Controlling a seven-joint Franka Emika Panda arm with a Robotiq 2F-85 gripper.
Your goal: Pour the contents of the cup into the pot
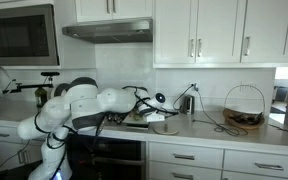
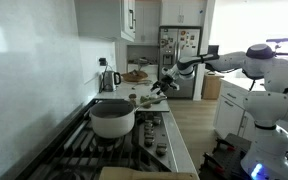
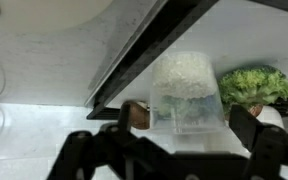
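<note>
Pot (image 2: 112, 118), lower centre of an exterior view, on the stove (image 2: 134, 140) grates: squat, round, whitish-silver wall, darker rim. Its inside reads dark; contents cannot be told.

Your gripper (image 3: 174, 150) stands with fingers (image 3: 84, 158) spread wide apart at the bottom of the wrist view, clamped on nothing. In that exterior view it hangs over the counter (image 2: 154, 100) beyond the stove, apart from the pot.

Centre of the wrist view, a translucent cup (image 3: 189, 92) sits on the white counter, holding pale, lumpy contents. A green leafy item (image 3: 252, 85) lies just right of it.

A wire basket (image 1: 244, 105), right of frame, holds something dark.
</note>
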